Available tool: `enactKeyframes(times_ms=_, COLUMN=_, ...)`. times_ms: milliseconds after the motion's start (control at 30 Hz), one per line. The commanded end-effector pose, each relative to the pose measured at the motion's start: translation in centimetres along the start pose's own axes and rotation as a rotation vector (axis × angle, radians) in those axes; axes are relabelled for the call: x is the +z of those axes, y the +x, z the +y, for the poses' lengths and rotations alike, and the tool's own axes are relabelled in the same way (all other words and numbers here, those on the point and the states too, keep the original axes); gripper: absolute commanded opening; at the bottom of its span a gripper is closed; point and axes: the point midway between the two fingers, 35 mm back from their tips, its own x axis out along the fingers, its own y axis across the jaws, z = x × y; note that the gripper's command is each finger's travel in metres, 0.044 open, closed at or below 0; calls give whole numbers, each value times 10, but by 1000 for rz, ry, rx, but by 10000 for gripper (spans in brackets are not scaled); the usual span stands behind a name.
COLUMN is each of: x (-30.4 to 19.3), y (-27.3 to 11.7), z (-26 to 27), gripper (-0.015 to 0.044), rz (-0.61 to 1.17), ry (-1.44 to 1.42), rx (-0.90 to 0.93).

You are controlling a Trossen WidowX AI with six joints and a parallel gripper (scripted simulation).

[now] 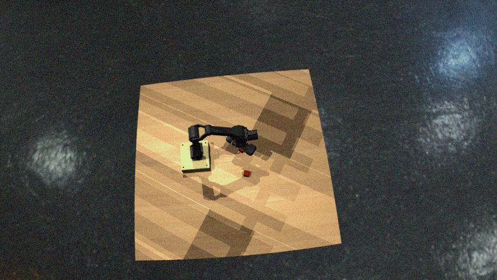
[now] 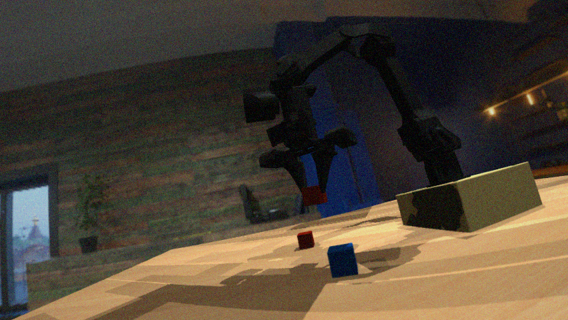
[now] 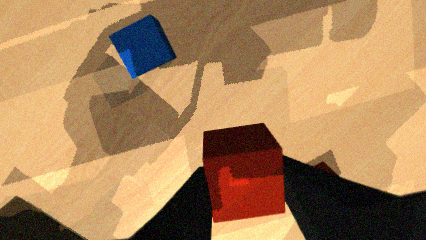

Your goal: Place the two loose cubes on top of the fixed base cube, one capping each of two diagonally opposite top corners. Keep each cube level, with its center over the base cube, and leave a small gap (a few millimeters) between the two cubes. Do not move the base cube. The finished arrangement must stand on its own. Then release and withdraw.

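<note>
My gripper (image 1: 240, 149) (image 2: 315, 192) (image 3: 241, 169) is shut on a red cube (image 2: 315, 197) (image 3: 250, 197) and holds it in the air above the table. The held cube looks close to level between the fingertips. A second red cube (image 1: 246, 172) (image 2: 305, 240) rests on the table; in the wrist view only a small dark red piece (image 3: 324, 168) shows behind the right finger. The blue base cube (image 2: 342, 260) (image 3: 142, 47) sits on the table with nothing on top. It lies up and left of the held cube in the wrist view, and is not visible in the top view.
The wooden table (image 1: 163, 215) (image 2: 457, 290) carries the arm's pale yellow mounting block (image 1: 185, 163) (image 2: 503, 199), left of the cubes in the top view and right of them in the exterior view. Patchy shadows lie around the cubes.
</note>
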Motion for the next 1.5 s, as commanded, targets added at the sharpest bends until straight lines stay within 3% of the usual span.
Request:
enactKeyframes(times_ms=0, x=3, y=1, z=0, gripper=105, rz=-3, ry=55, rx=1)
enactKeyframes(times_ms=1467, x=21, y=11, z=11, gripper=105, rz=4, ry=689, rx=7)
